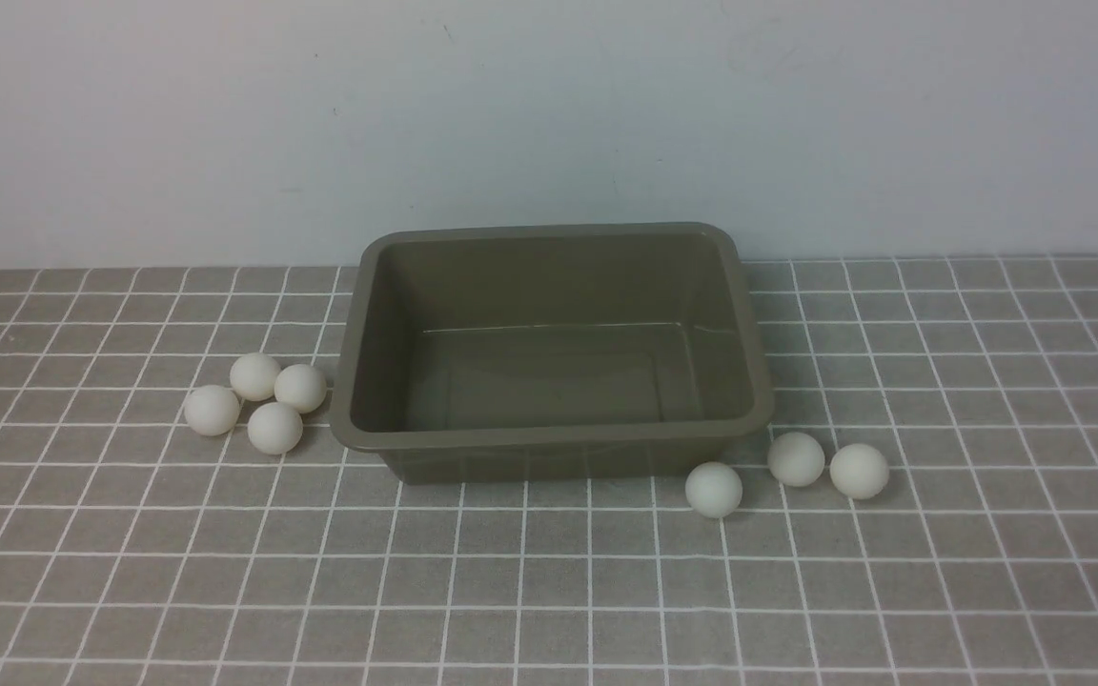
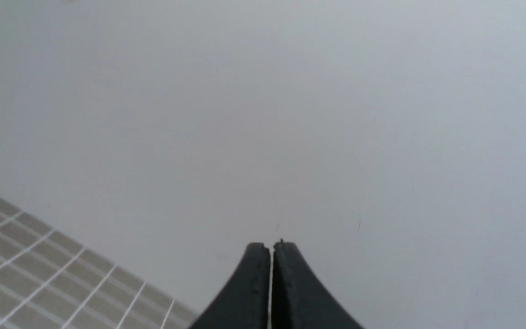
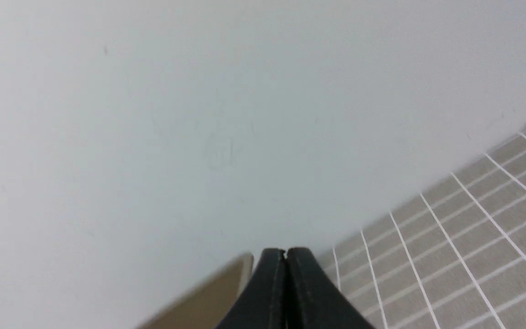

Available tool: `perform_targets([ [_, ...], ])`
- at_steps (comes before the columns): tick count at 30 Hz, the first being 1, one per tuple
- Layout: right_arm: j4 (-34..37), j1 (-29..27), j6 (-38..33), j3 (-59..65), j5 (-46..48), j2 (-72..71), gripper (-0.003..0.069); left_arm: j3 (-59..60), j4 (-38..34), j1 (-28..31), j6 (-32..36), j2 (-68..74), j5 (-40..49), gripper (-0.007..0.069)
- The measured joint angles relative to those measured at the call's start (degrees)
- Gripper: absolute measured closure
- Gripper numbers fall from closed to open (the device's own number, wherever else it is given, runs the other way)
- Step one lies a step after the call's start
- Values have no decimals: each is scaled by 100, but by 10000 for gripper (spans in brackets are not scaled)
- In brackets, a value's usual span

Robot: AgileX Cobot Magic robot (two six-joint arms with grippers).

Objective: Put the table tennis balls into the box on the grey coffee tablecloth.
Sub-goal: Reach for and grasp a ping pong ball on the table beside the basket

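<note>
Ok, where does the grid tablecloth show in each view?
Front view: tablecloth fills the lower half, under the box.
Left wrist view: tablecloth, a corner wedge beside the left end effector.
Right wrist view: tablecloth, a corner wedge beside the right end effector.
Shared landmark: the pale wall.

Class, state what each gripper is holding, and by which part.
Nothing is held: the black left gripper and the black right gripper are both shut, empty.

Left tool [image 2: 271, 249]: 2 dark tapered fingers [image 2: 251, 288], matte, flaring toward base; right tool [image 3: 285, 253] alike.
</note>
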Motion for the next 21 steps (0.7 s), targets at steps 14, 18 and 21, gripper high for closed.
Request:
perform_targets([
  [14, -337, 135, -311, -2124, 1863, 967, 669, -3468, 292, 0, 1162, 3341, 3924, 629],
  [18, -772, 135, -982, -3500, 4090, 2317, 669, -4273, 705, 0, 1647, 5103, 5234, 629],
  [21, -871, 141, -1494, -4075, 4921, 3048, 669, -4723, 1013, 0, 1749, 6141, 5591, 629],
])
